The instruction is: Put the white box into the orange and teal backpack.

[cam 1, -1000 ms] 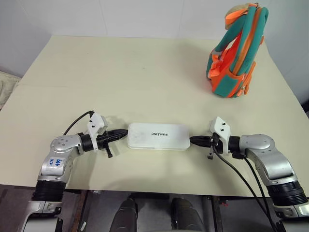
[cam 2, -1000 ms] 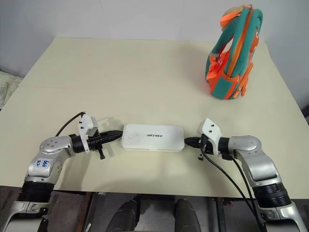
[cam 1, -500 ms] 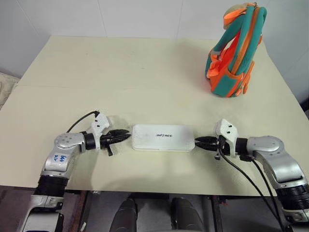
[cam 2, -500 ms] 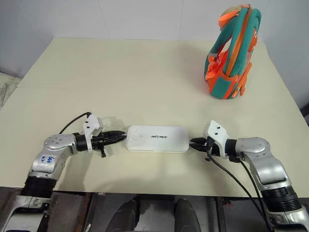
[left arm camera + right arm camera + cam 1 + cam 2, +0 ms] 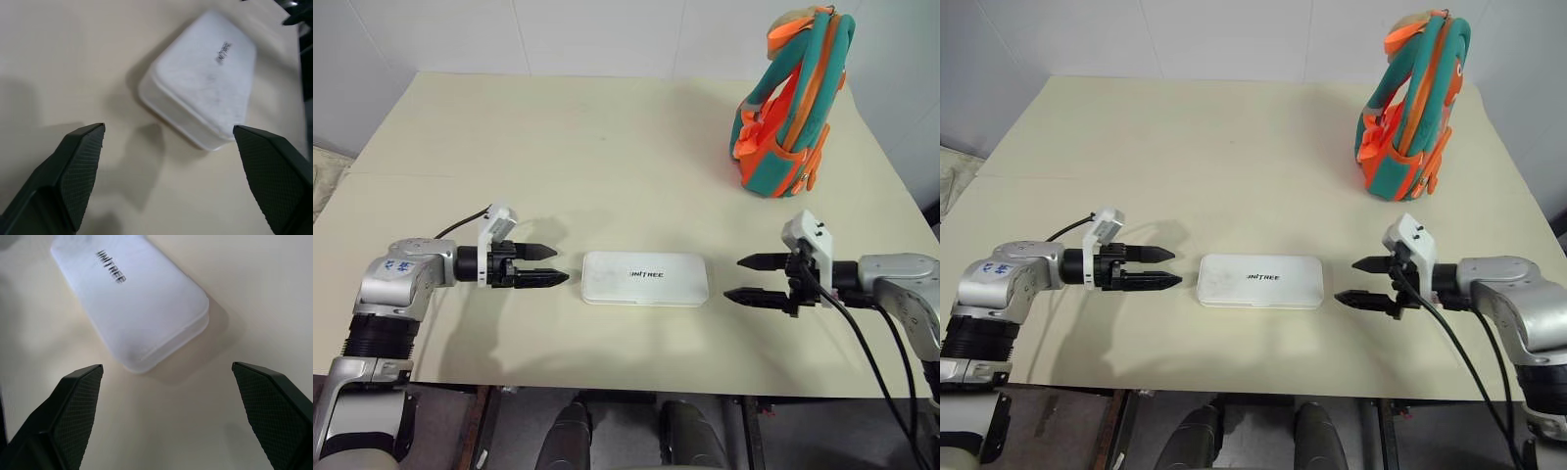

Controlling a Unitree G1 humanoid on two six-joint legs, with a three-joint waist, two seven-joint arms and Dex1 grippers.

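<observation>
White box (image 5: 646, 279) lies flat on the surface (image 5: 558, 147) between our left pincer (image 5: 541, 265) and right pincer (image 5: 750, 278), both spread apart, nothing gripped; backpack (image 5: 788, 108) stands well away, so everything's left.

The white box (image 5: 646, 279) lies flat on the desk (image 5: 558, 147) between both tools, with the backpack (image 5: 790, 103) standing far behind to the right.

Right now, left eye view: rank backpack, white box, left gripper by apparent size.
1. orange and teal backpack, largest, though farthest from the camera
2. white box
3. left gripper, open, smallest, counting its black fingers alone
</observation>
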